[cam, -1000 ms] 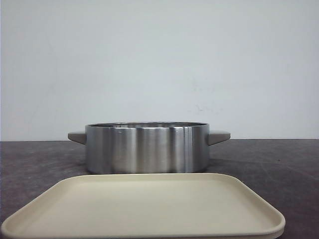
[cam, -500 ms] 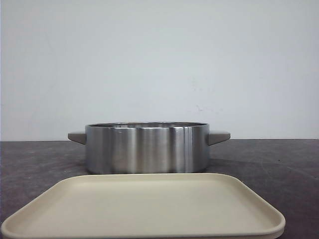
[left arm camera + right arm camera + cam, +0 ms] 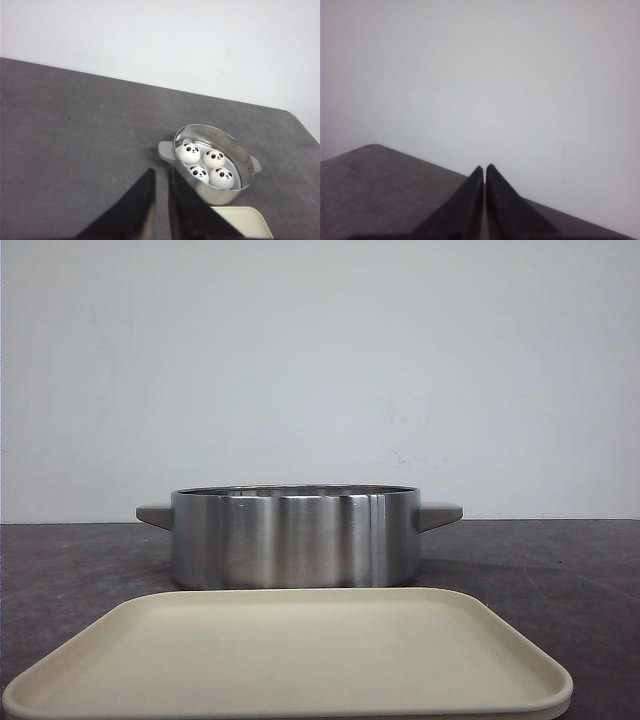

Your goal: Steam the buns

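Several white panda-faced buns (image 3: 190, 151) lie together inside a round steel pot (image 3: 218, 195) with two grey handles, seen in the left wrist view. From the front the pot (image 3: 295, 540) hides them behind its wall. My left gripper (image 3: 161, 170) hovers high above the table, back from the pot and to one side of it. Its black fingers stand a narrow gap apart with nothing between them. My right gripper (image 3: 484, 167) is shut and empty, pointing at the white wall beyond the table edge. Neither gripper shows in the front view.
A shallow cream tray (image 3: 300, 650) lies empty just in front of the pot, and its corner (image 3: 245, 220) shows in the left wrist view. The dark grey tabletop (image 3: 75, 140) spreads out around the pot, with a white wall behind.
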Controlling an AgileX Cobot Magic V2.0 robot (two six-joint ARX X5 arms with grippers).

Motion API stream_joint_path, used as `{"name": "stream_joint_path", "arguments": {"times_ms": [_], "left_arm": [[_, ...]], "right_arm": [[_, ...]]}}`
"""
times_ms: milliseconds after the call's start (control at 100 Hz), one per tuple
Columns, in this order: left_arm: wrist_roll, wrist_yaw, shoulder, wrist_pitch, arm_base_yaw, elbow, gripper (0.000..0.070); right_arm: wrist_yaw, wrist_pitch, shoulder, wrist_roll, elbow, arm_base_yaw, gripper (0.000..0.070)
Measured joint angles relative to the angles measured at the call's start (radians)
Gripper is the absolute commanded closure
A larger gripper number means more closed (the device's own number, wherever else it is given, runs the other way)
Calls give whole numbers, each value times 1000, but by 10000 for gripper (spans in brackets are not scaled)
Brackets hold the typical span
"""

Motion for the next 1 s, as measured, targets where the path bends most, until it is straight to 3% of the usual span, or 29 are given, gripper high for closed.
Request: {"name": "stream_joint_path", "arguments": {"times_ms": [670, 740, 840, 920, 1000], "left_arm": [[-2, 0, 0, 0, 0, 0, 700], [-3, 0, 0, 0, 0, 0, 700], [-3, 0, 0, 0, 0, 0, 700], [-3, 0, 0, 0, 0, 0, 700], [-2, 0, 0, 0, 0, 0, 700]], "right_arm": [[0, -1, -2, -1, 0, 0, 691], [46, -35, -13, 3, 0, -11, 691], [150, -168, -51, 6, -4, -109, 692], [119, -240, -100, 9, -49, -224, 693], [61, -198, -161, 10, -148, -342, 693]]}}
